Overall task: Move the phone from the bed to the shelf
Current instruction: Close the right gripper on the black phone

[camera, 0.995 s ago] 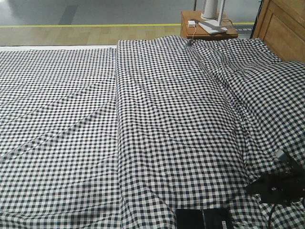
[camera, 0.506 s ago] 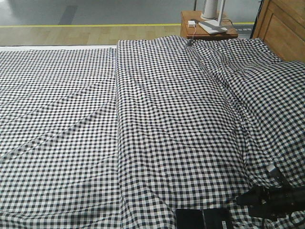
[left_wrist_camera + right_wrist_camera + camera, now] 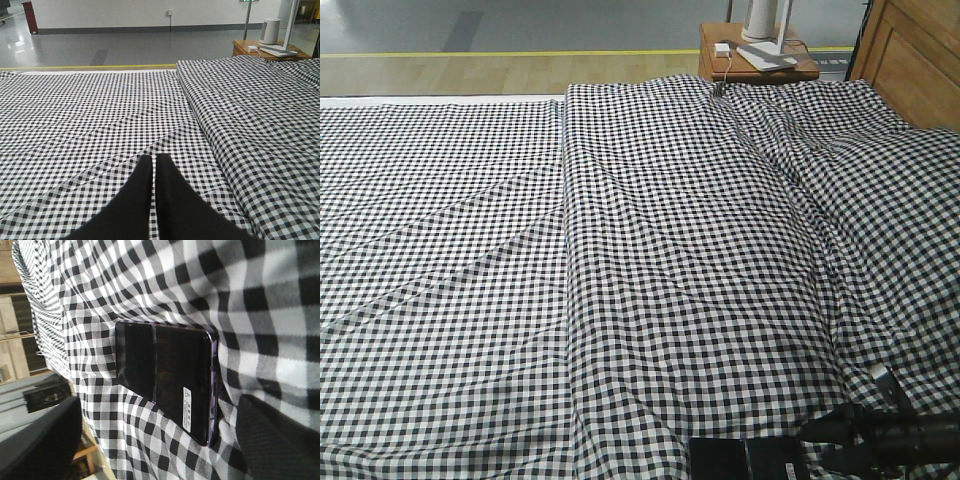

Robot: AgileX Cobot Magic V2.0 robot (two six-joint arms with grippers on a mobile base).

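Two grippers seen | left gripper: fingers closed together on nothing, held over bed | right gripper: spread wide apart, flanked phone | phone: lay flat on checked bed, white sticker up

Left gripper: your two black fingers lie pressed side by side, with only a hairline slit between them, tips pointing forward and slightly down.
Right gripper: your jaws stand spread wide; one dark pad fills the lower left of the wrist view, the other the lower right.
Right arm: it sits low in the bottom right corner of the front view, lying nearly level, with its gripper end pointing left.
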